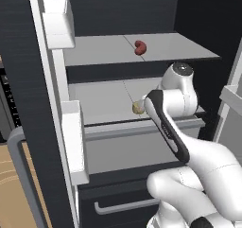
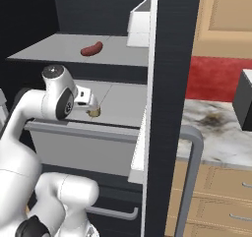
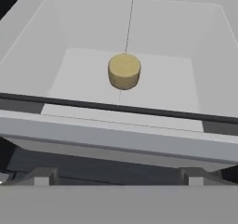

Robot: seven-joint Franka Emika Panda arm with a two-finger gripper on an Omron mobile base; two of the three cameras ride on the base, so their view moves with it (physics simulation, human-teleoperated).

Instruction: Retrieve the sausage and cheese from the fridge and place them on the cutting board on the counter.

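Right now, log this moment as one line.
gripper: open, empty | cheese: lower fridge shelf, ahead | sausage: upper shelf | fridge: open

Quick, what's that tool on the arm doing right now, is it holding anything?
Tool: open, holding nothing; it points at the cheese on the fridge shelf, not touching it.

1 sausage (image 1: 140,47) on the upper shelf (image 1: 94,52). 1 cheese (image 3: 124,71) chunk on the lower shelf (image 1: 101,101). 2 light grey shelves in view inside 1 fridge (image 1: 142,9), 2 white door bins (image 1: 59,21) on its left door. 1 drawer handle (image 1: 125,206) below. 1 marble surface (image 2: 216,128). 1 claw (image 2: 93,105), 2 fingertips (image 3: 44,176).
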